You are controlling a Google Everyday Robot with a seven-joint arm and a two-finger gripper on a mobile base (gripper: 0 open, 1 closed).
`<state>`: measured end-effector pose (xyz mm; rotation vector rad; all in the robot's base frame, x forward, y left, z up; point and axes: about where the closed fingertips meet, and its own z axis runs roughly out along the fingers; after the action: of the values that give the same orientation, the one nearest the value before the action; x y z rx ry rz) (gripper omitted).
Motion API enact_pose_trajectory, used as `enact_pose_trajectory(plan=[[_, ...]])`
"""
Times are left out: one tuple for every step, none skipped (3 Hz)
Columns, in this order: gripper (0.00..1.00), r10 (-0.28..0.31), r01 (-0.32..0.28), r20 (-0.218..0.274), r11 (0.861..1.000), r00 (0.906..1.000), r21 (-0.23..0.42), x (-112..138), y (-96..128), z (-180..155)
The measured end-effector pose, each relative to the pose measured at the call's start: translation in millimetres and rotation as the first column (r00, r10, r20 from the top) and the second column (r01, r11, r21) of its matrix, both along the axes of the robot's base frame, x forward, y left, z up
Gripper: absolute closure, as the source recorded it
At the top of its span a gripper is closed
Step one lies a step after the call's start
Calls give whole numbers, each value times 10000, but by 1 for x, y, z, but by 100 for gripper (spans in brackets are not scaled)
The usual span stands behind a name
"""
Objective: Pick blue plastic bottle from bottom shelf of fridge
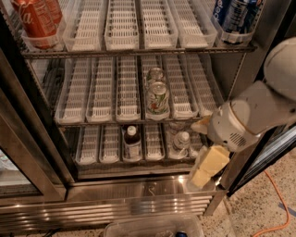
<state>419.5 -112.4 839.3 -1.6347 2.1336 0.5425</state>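
Note:
The blue plastic bottle [132, 141], with a white cap, dark shoulders and a pale label, stands upright in a middle lane of the bottom shelf [99, 146] of the fridge [138, 194]. My gripper [209, 166], pale yellow, hangs below the white wrist at the right end of the bottom shelf, in front of the fridge's right post. It is well to the right of the bottle and slightly lower, with nothing in it that I can see.
A clear water bottle [181, 140] stands two lanes right of the blue bottle, close to my gripper. Cans [157, 96] sit on the middle and top shelves, red cans [34, 18] top left, blue cans [235, 14] top right. A clear bin [152, 226] and an orange cable [273, 203] lie on the floor.

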Motion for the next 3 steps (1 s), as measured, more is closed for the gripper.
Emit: enact_pose_trajectory(plan=[[0, -518, 537, -359, 9970, 9980, 564, -22, 12, -26], [0, -996, 1054, -646, 9899, 9929, 945, -35, 26, -66], [0, -1733, 1792, -657, 9790, 9827, 975, -30, 61, -121]])
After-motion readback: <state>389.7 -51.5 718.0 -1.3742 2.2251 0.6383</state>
